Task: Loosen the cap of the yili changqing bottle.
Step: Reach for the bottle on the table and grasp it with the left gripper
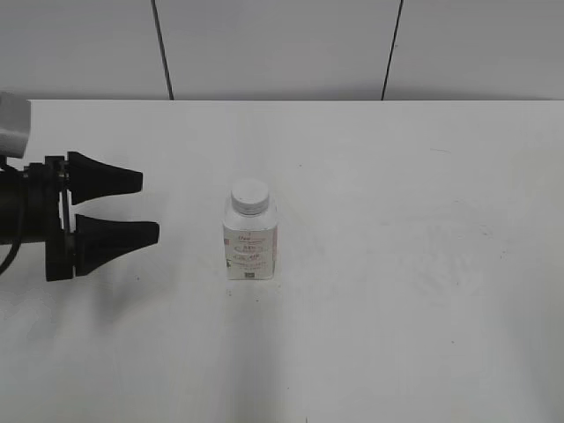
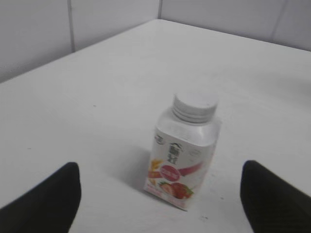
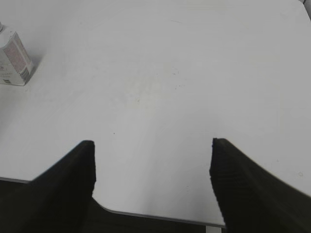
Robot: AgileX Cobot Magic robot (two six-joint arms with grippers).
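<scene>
Centre of the exterior frame: the yili changqing bottle (image 1: 250, 240) is standing upright on the white tabletop (image 1: 423, 264), the cap (image 1: 249, 195) sitting on its neck. Left edge, same frame: our left hand (image 1: 150, 207) is hanging spread wide, well apart from the bottle, gripping nothing. Lower part of the right wrist frame: our right hand (image 3: 153, 167) is also gaping wide and empty. Risk, as we are judging it: the light bottle tipping or spinning if one finger is touching first.
</scene>
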